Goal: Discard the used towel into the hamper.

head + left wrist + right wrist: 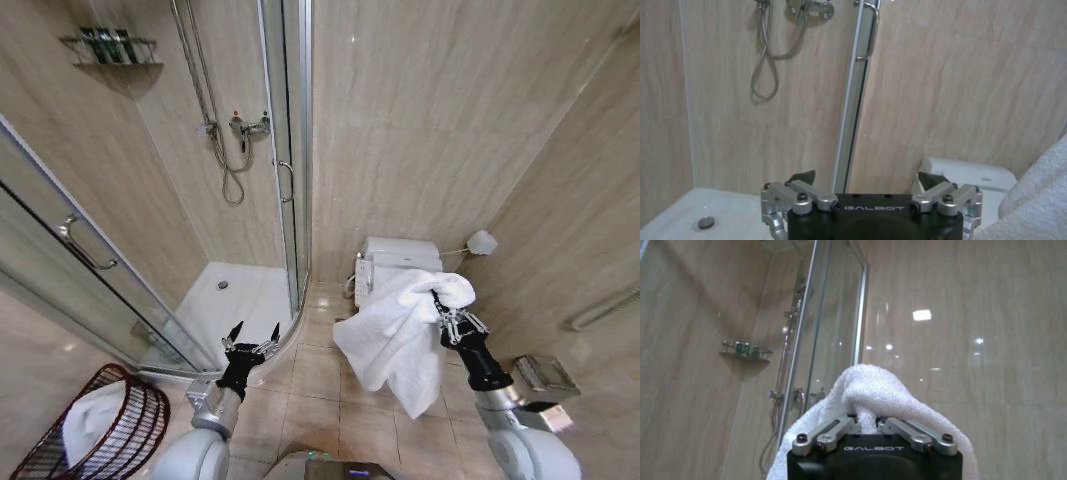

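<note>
A white towel hangs in folds in front of the toilet, pinched at its top by my right gripper, which is shut on it. The right wrist view has the towel bunched up between the closed fingers. The hamper, a dark reddish-brown wire basket, stands on the floor at the lower left with a white cloth inside it. My left gripper is held open and empty over the floor by the shower's curved edge; the left wrist view shows its fingertips spread wide.
A glass shower cabin with a white tray fills the left. A white toilet stands against the back wall behind the towel. A grab rail and a metal holder are on the right wall. Tiled floor lies between.
</note>
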You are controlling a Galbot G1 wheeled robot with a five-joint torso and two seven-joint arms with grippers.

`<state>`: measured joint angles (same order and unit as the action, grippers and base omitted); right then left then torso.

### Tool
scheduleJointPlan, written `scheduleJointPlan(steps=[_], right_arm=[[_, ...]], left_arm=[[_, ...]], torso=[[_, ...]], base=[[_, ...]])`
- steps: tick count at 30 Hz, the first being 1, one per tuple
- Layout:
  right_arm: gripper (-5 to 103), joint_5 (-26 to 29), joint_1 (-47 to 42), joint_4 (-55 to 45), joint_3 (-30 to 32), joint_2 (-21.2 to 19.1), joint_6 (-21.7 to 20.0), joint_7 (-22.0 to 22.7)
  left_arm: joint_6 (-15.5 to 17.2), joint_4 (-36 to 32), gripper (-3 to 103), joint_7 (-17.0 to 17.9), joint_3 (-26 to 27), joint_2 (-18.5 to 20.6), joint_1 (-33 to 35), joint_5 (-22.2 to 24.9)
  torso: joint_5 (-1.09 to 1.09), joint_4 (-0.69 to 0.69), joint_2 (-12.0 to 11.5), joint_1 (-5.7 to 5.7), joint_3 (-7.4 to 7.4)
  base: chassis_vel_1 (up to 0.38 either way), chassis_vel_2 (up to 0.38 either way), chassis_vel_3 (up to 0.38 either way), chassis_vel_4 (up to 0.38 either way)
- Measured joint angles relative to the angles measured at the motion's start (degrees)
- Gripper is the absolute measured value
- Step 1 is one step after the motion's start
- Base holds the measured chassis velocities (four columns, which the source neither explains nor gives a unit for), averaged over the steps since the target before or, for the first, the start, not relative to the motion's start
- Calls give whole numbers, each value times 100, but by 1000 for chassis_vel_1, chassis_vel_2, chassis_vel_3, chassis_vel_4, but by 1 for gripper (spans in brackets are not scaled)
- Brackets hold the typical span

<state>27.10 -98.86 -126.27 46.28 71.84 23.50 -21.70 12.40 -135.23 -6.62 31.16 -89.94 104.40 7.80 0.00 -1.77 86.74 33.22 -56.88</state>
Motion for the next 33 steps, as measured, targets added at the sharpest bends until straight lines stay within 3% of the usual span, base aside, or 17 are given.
scheduleJointPlan(steps=[11,33], right_arm=[[9,-8,4,-24,-10,-26,6,-3],[9,-5,-39,-18,23,-34,33,-18]], left_arm=[[0,0,100,0,0,0,0,0],[0,0,100,0,0,0,0,0]], torso=[[0,0,376,174,-203],[0,-1,430,194,-243]], base=[[0,0,0,0],[11,11,10,12]])
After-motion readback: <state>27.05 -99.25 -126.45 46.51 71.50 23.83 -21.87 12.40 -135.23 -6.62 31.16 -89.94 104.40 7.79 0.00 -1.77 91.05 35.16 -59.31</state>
